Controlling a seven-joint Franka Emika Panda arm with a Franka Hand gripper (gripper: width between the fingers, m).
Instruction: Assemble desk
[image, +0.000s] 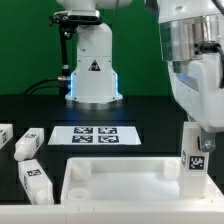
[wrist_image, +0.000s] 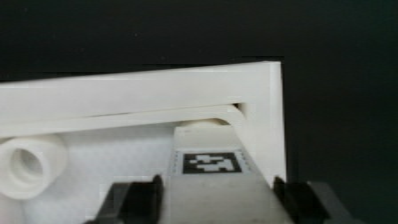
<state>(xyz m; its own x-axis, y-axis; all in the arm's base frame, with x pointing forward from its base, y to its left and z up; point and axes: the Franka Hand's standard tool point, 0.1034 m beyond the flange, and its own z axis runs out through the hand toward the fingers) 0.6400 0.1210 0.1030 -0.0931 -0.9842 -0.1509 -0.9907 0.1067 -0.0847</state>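
Observation:
The white rimmed desk panel (image: 120, 186) lies at the front of the black table. My gripper (image: 203, 135) is shut on a white block leg (image: 196, 170) with a tag and holds it upright at the panel's corner on the exterior view's right. In the wrist view the leg (wrist_image: 217, 185) sits between my two dark fingers (wrist_image: 134, 200), and its far end meets the panel's corner (wrist_image: 249, 95). I cannot tell whether it is seated. A round socket (wrist_image: 27, 165) shows on the panel beside it. Three loose legs (image: 27, 144) lie on the exterior view's left.
The marker board (image: 95, 134) lies flat behind the panel. The white robot base (image: 94, 70) with a triangle sticker stands at the back. One loose leg (image: 37, 181) lies close to the panel's edge on the exterior view's left.

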